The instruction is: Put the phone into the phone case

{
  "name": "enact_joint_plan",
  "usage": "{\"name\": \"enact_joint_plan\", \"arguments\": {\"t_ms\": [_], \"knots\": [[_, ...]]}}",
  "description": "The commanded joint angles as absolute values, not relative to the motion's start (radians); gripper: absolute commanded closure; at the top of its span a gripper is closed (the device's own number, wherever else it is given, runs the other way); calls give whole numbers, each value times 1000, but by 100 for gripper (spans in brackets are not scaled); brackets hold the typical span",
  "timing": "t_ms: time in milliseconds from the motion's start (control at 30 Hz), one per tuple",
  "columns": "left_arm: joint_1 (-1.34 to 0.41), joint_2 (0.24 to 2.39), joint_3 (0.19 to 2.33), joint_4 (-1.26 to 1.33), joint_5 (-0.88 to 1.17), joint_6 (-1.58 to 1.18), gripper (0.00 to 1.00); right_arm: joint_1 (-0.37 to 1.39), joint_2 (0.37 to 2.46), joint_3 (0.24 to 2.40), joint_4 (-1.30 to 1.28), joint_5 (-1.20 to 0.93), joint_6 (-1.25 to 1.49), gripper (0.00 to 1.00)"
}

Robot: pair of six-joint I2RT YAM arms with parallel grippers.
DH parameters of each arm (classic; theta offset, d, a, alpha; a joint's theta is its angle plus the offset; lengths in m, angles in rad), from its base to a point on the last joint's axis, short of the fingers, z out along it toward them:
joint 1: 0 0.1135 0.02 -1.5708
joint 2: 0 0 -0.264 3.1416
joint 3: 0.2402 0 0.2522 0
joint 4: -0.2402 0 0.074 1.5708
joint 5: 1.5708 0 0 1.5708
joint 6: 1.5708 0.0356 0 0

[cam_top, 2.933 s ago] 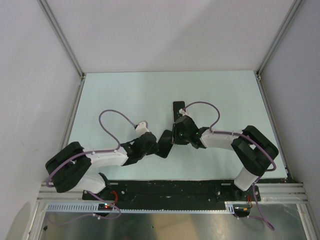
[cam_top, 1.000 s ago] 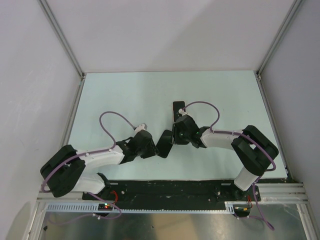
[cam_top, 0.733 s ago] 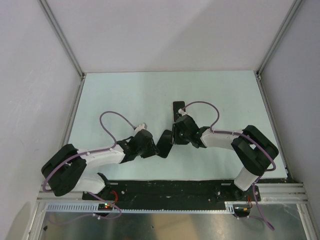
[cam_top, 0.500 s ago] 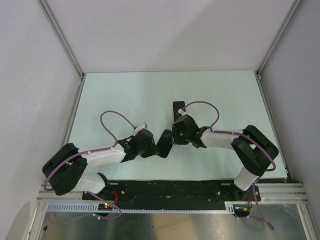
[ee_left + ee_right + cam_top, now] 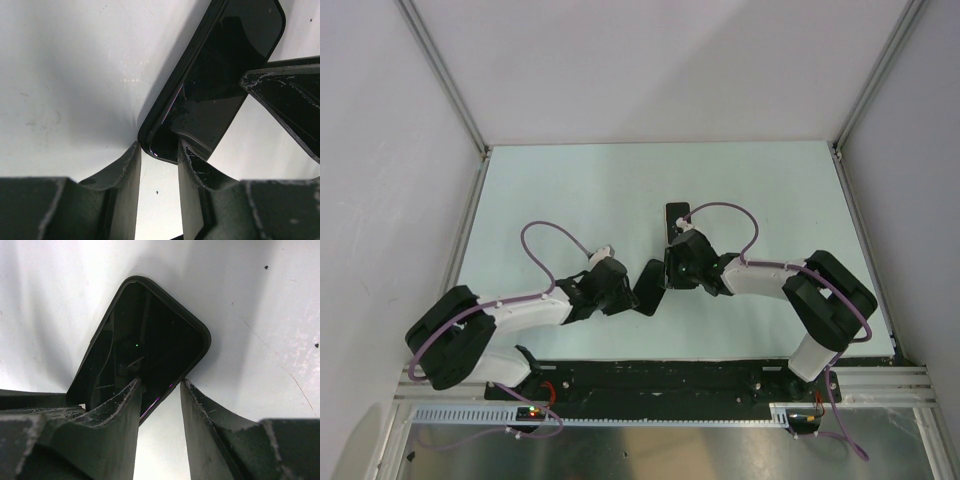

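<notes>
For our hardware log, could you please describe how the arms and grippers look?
The left arm and right arm have white shells with black joint housings; a purple cable loops along each. The fingers are dark wedges, scuffed pale at the edges.

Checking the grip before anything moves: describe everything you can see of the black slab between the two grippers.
The black slab is a thin rectangle with rounded corners, a glossy reflective face and a raised rim. It sits diagonally over the pale table. The left gripper flanks one corner and the right gripper flanks the opposite end; whether they pinch it is unclear.
</notes>
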State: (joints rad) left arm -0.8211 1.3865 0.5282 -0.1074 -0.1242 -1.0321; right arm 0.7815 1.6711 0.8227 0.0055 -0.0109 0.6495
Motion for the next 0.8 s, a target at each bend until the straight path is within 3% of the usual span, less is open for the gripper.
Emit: {"name": "enact_joint_plan", "arguments": {"t_ms": [0,267,767], "knots": [[-812,1596,395,-267,-289,-989,87,802,1717,811,-42,-76,636,58],[-825,1631,392,-244,-278,-1004,99,805,1716,811,-44,-71,638,58],[-948,1635,446,-191,-185,-1083,100,799,1753,852,-35,-117,638,53]]}}
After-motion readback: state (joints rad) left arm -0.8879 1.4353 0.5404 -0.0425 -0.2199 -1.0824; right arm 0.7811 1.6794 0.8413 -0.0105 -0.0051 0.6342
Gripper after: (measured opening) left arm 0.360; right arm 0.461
